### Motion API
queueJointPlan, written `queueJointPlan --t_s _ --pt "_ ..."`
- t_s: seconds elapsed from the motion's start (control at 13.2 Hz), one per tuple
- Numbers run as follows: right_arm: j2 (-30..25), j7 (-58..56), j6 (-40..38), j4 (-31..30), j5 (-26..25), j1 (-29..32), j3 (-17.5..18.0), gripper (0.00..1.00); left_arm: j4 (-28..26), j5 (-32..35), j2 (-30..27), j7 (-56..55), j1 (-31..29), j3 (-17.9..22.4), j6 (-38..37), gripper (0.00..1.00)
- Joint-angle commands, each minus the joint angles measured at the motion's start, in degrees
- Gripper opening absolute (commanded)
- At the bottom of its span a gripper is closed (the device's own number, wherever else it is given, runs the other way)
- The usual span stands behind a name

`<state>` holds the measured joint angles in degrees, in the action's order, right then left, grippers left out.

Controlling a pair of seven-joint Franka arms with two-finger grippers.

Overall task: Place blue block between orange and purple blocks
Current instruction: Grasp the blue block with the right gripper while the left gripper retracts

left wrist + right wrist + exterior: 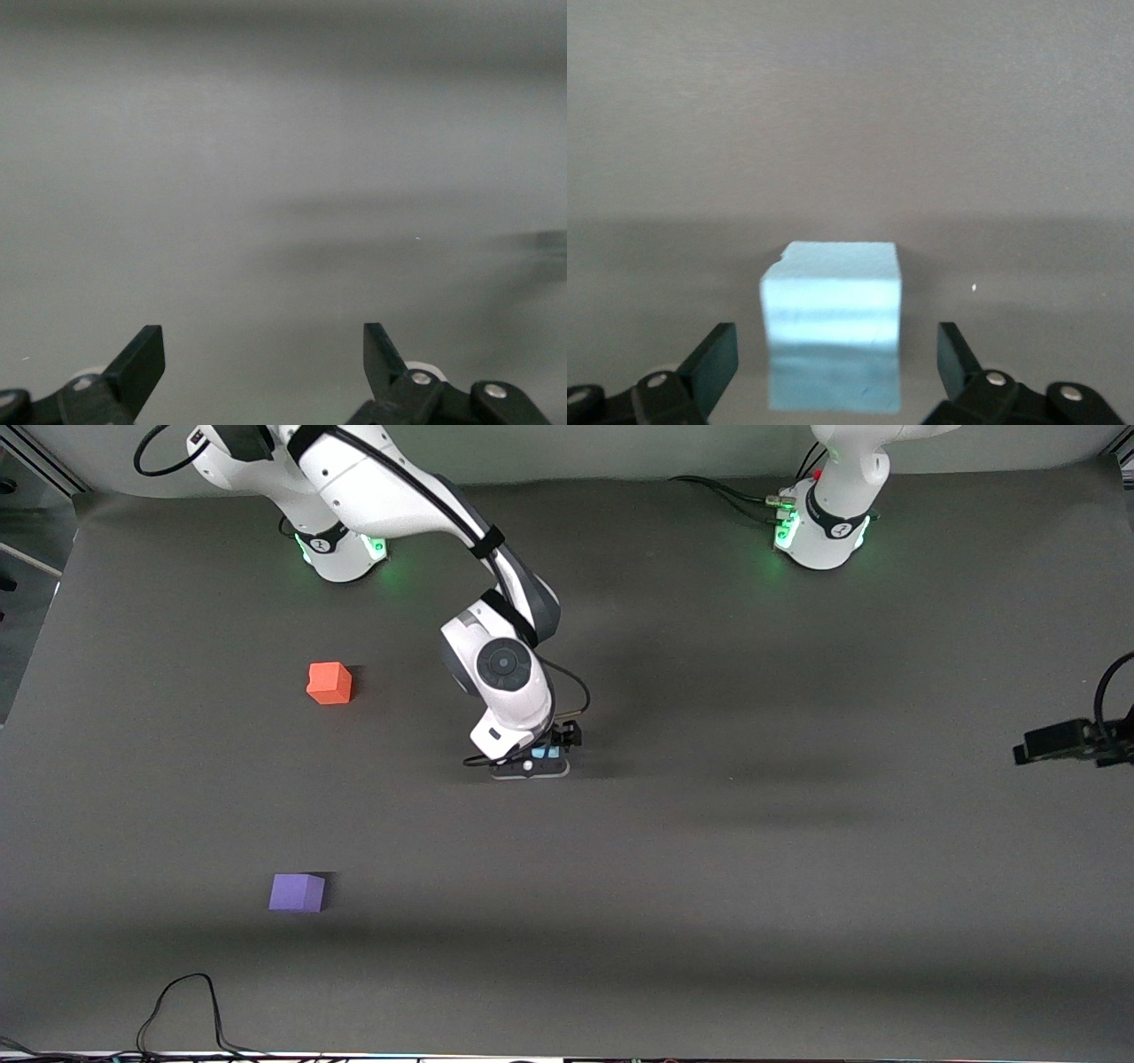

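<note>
The blue block (831, 323) looks like a light foam cube w/ matte faces, so prob. not slippery, slightly squashy, not fragile; one top corner seems nicked. Best hold, imo: the two flat side faces facing the fingers, about mid-height, light squeeze only. It sits on the dark table (797, 868) roughly mid-table, toward the left arm's end from the orange block (330, 683) and purple block (297, 892), and well apart from both. Right gripper (831, 363) is down low over it, fingers spread wide, one finger (713, 359) each side w/ clear gaps, so no contact yet; block is centred between them and reaches past the tips in the right wrist view. In the front view the block shows only as a blue sliver (539, 753) under the right wrist. Orange block lies farther from the front camera than the purple one, w/ bare table between, which is the drop spot. Left gripper (264, 354) is moving up near its end of the table, fingers apart, holding nothing, only bare table under it.
</note>
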<state>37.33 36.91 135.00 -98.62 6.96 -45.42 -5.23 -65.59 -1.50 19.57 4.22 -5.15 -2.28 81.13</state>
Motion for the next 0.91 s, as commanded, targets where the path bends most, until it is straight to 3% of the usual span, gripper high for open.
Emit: queueJointPlan --t_s 0.0,0.08,0.15,0.3,0.46,0.61,0.84 --pt "-0.2 1.8 1.9 -0.8 0.2 -0.3 -0.4 1.00 -8.8 2.4 -6.6 0.2 0.8 0.2 4.6 1.00" --pt "0.6 2.1 3.0 -0.8 0.2 -0.3 -0.4 0.98 -11.2 2.4 -8.5 -0.2 1.0 0.2 6.3 1.00" --pt "1.0 2.1 4.0 -0.9 0.2 -0.3 -0.4 0.90 -14.2 2.4 -10.4 -0.4 1.3 0.1 7.6 1.00" --pt "1.3 2.1 6.1 -2.4 0.2 -0.2 -0.4 0.62 -21.4 2.5 -15.3 -0.6 1.4 -0.3 11.4 1.00" --pt "0.7 1.9 6.3 -3.1 0.3 0.0 -0.4 0.39 -23.2 2.4 -17.1 -0.6 1.4 -0.4 11.6 1.00" --pt "-1.7 1.1 4.9 -3.1 0.3 0.6 -0.6 0.33 -22.8 2.2 -17.3 -0.6 1.5 -0.6 10.6 1.00" --pt "-10.0 -6.4 -7.8 -2.7 0.7 6.2 -1.1 0.33 -21.5 2.0 -17.6 -0.8 4.7 1.2 10.3 1.00"
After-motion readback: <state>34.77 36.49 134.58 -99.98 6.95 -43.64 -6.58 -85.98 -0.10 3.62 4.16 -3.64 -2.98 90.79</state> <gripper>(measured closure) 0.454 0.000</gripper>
